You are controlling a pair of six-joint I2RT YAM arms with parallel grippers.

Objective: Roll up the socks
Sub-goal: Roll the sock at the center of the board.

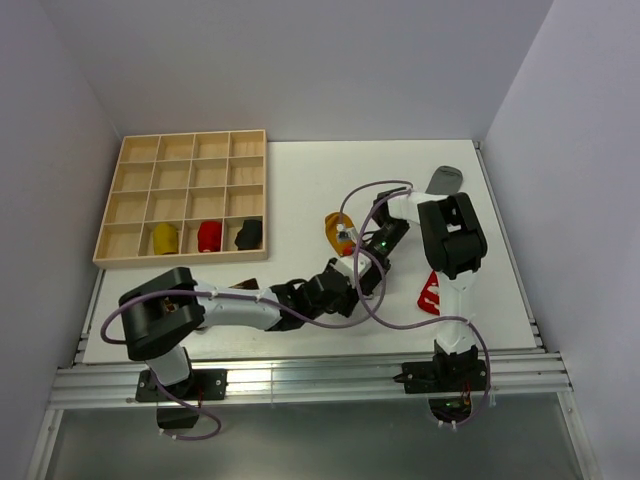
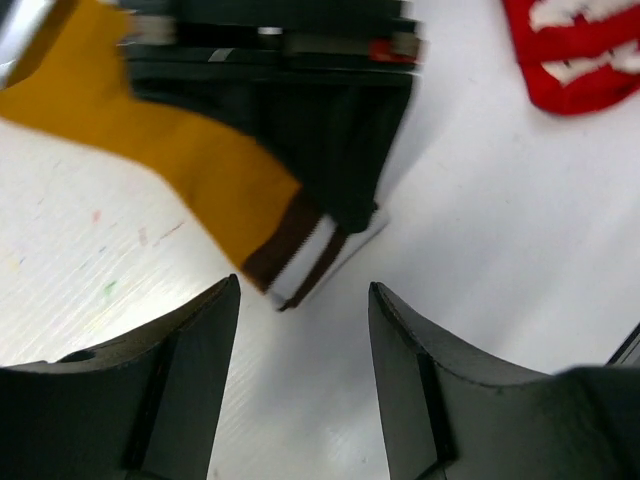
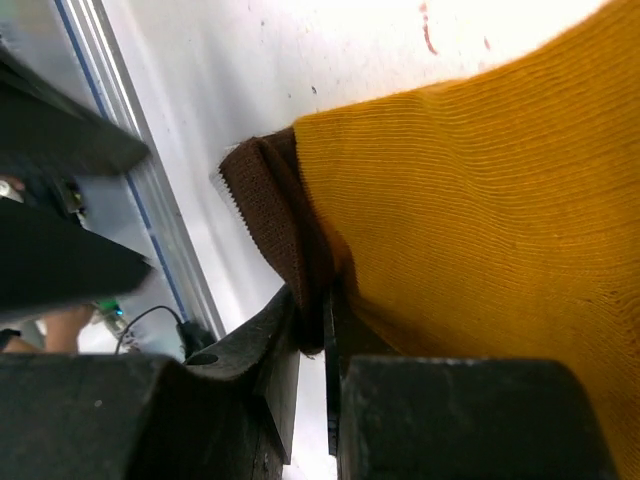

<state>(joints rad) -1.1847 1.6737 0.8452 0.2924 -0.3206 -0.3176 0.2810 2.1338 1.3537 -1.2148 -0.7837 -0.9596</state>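
Right gripper (image 3: 325,312) pinching mustard sock (image 3: 480,210), left gripper (image 2: 303,290) parted

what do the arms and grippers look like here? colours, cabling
Both alike: left arm and right arm have white links between bulky black joint housings. A greyish-purple cable loops along each. The left gripper and right gripper have plain black fingers.

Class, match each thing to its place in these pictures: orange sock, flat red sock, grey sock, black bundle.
Things:
1 orange sock
2 flat red sock
3 grey sock
4 black bundle

Places:
A in a compartment of the wooden tray
B pinched by the right end effector
C near the far right corner of the table
D on the table beside the right arm

Pairs: 1-B, 2-D, 3-C, 4-A
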